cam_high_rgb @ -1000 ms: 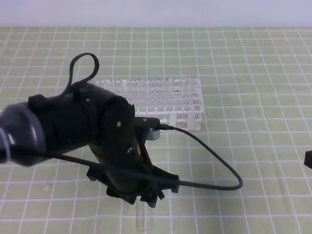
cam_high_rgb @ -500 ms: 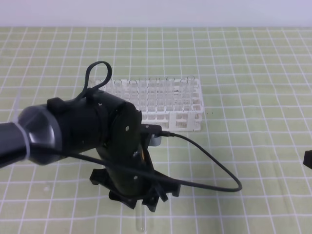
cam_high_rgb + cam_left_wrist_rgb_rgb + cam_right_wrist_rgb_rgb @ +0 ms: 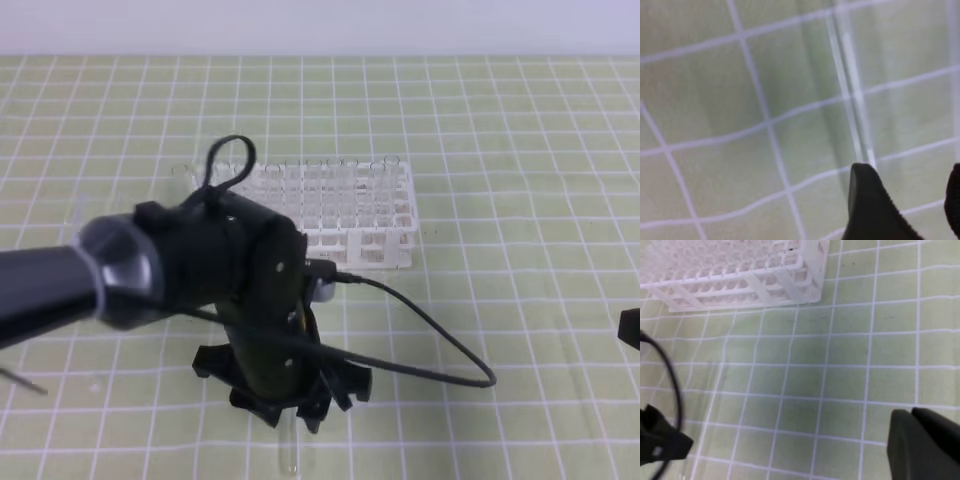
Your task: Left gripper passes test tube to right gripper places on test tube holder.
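The test tube (image 3: 289,452) lies on the green grid mat near the front edge, its lower end poking out from under my left gripper (image 3: 303,408). In the left wrist view the test tube (image 3: 852,95) is a blurred clear streak running down to the left fingertip (image 3: 867,200). My left gripper (image 3: 912,205) hangs open just above the tube, its jaws apart and gripping nothing. The white test tube holder (image 3: 345,215) stands behind the arm and also shows at top left of the right wrist view (image 3: 740,275). My right gripper (image 3: 927,440) is shut and empty; only a sliver of it (image 3: 632,328) shows at the right edge.
A black cable (image 3: 440,350) loops from the left arm out to the right over the mat. The left arm's bulky body (image 3: 200,270) hides the holder's left front corner. A thin dark strip sticks out from the arm at the far left.
The left arm's body has swung to the right and stretched out further, while its gripper stayed low over the tube. The right gripper has not moved.
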Action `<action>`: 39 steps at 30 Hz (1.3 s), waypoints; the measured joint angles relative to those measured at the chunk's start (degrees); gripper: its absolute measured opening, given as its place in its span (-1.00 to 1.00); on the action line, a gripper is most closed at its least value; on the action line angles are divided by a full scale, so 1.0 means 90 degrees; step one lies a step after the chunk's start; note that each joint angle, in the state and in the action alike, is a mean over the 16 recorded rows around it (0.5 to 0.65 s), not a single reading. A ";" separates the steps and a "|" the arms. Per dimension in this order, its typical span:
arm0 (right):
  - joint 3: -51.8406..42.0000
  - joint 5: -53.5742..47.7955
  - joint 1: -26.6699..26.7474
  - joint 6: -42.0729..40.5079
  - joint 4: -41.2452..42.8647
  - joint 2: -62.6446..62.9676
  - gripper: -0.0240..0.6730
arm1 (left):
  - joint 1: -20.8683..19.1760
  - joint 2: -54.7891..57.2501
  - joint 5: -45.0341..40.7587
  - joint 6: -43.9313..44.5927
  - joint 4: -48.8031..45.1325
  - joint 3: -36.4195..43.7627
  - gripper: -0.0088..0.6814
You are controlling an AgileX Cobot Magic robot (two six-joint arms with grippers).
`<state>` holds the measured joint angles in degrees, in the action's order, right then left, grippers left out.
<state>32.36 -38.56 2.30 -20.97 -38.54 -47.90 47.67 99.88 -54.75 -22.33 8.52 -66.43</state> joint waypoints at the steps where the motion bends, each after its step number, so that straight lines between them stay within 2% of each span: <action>1: 0.0000 -0.0005 0.0000 -0.0012 -0.0012 0.0000 -0.98 | 0.0000 0.0032 -0.0027 -0.0002 -0.0008 -0.0021 -0.12; 30: 0.0000 -0.0051 0.0000 -0.0238 -0.0201 0.0000 -0.98 | -0.0001 0.0928 -0.0167 -0.0022 -0.0251 -0.0191 -0.13; 39: 0.0000 -0.0051 0.0000 -0.0249 -0.0223 0.0000 -0.98 | -0.0001 0.0929 -0.0212 0.0003 -0.0317 -0.0190 -0.26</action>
<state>32.36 -39.02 2.30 -23.21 -40.55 -47.90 47.66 108.24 -56.66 -22.30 5.66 -68.14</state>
